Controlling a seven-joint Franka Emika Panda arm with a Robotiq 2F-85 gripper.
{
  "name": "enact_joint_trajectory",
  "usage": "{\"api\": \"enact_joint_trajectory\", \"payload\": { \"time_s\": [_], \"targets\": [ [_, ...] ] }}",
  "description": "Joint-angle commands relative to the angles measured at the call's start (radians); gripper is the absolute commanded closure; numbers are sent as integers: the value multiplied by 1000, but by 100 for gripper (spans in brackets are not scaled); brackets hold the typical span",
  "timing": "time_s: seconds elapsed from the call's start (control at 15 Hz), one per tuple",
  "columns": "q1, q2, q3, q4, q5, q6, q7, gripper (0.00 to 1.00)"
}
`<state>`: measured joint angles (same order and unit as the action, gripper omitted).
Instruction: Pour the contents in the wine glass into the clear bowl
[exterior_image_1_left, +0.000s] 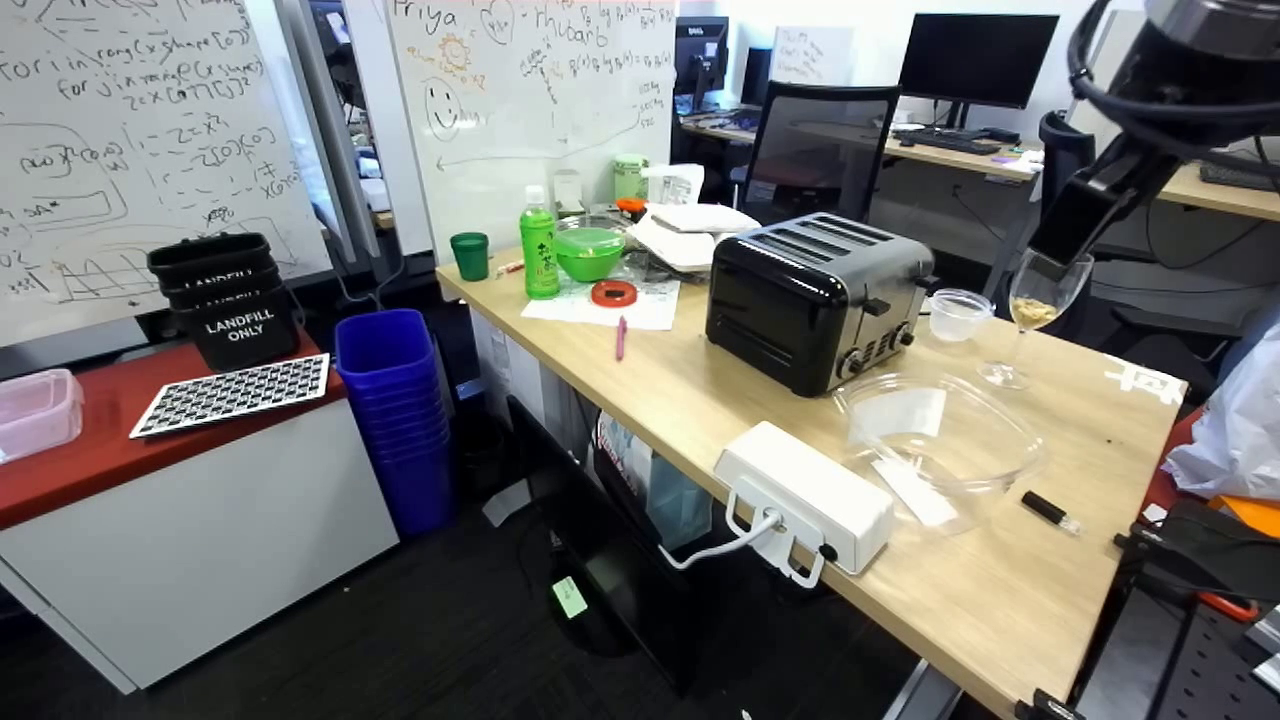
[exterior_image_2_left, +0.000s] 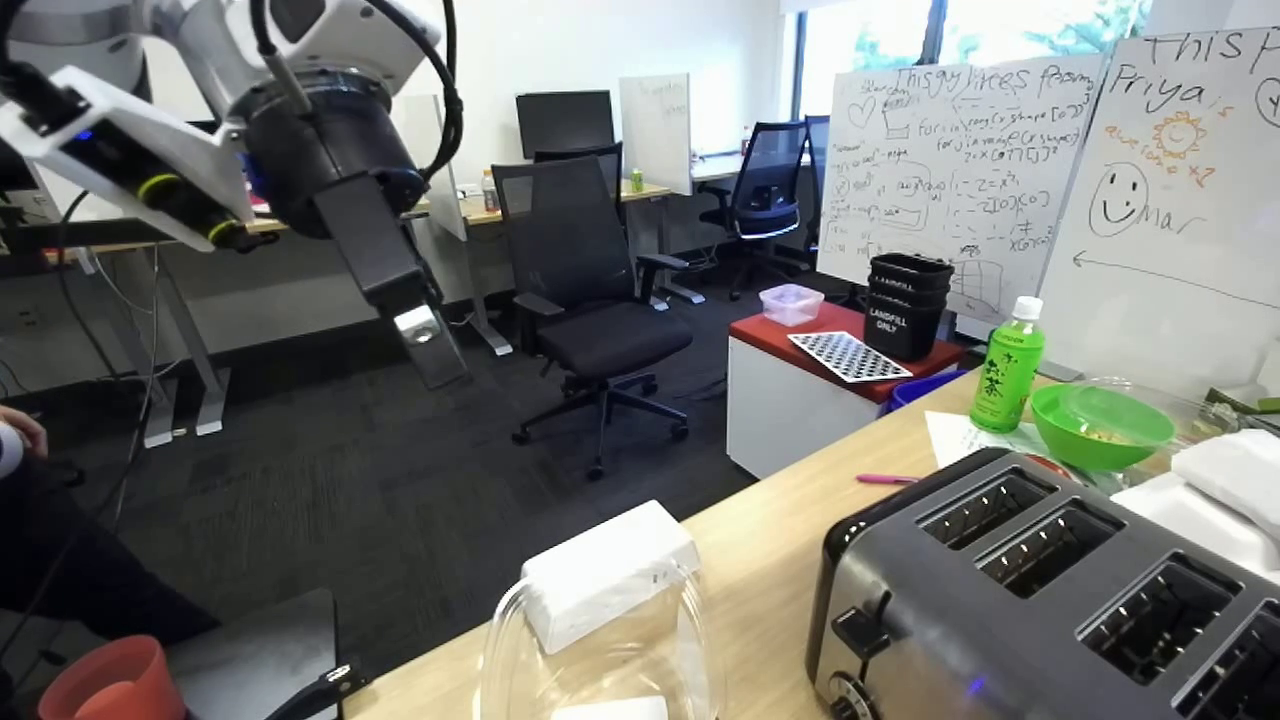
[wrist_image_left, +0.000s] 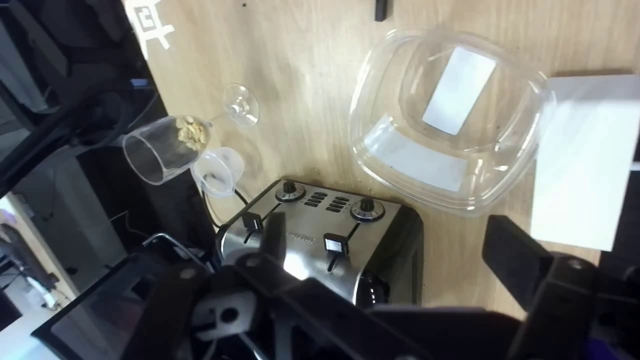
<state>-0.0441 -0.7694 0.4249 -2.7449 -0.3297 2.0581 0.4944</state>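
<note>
The wine glass (exterior_image_1_left: 1042, 292) is a clear stemmed glass standing upright at the table's far side, with pale nut-like pieces in its cup. It shows at the left in the wrist view (wrist_image_left: 167, 147) and is out of view in an exterior view. The clear bowl (exterior_image_1_left: 965, 432) sits on the table in front of the toaster, and also shows in the wrist view (wrist_image_left: 500, 125) and an exterior view (exterior_image_2_left: 605, 660). No pieces show in it. My gripper (wrist_image_left: 390, 232) is open and empty, raised above the table. In an exterior view the gripper (exterior_image_1_left: 1065, 235) overlaps the glass's rim; contact cannot be told.
A black and steel toaster (exterior_image_1_left: 820, 300) stands beside the bowl. A white rectangular box (exterior_image_1_left: 805, 490) lies at the table edge. A small plastic cup (wrist_image_left: 217, 170) is close to the glass. A black marker (exterior_image_1_left: 1045, 507) lies near the bowl. A green bottle (exterior_image_1_left: 540, 250) stands farther back.
</note>
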Motion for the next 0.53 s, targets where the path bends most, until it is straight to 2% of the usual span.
{"api": "enact_joint_trajectory", "payload": {
  "time_s": [0.0,0.2,0.27,0.47],
  "targets": [
    [-51,127,68,65,-157,-81,53,0],
    [-46,233,91,96,-299,-161,97,0],
    [20,168,21,49,-263,-110,101,0],
    [32,234,16,77,-315,-147,122,0]
  ]
}}
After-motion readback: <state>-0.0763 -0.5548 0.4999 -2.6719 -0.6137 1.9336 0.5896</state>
